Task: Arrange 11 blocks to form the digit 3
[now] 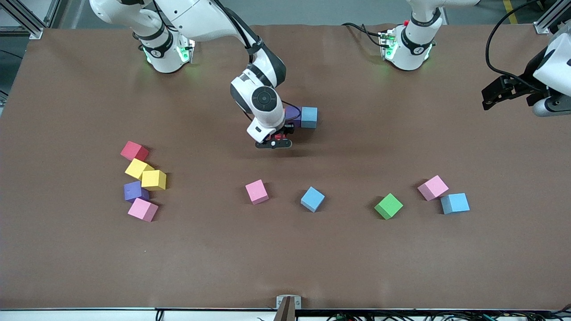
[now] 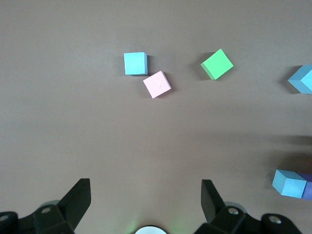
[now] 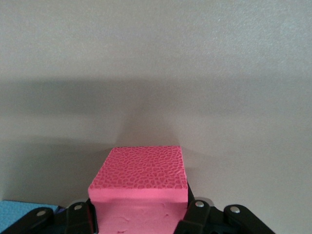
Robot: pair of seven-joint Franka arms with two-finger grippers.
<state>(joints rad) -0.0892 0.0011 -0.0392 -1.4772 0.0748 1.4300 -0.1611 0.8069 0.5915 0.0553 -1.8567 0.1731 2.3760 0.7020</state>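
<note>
My right gripper is shut on a red-pink block, low over the middle of the table beside a purple block and a blue block that touch each other. My left gripper hangs open over the left arm's end of the table, its fingers wide apart with nothing between them. Loose blocks lie nearer the front camera: pink, blue, green, pink and blue. The left wrist view shows that blue, pink and green.
Toward the right arm's end lies a cluster of red, yellow, yellow-orange, purple and pink blocks. Brown table surface lies between the blocks and the front edge. Both arm bases stand along the table's edge farthest from the camera.
</note>
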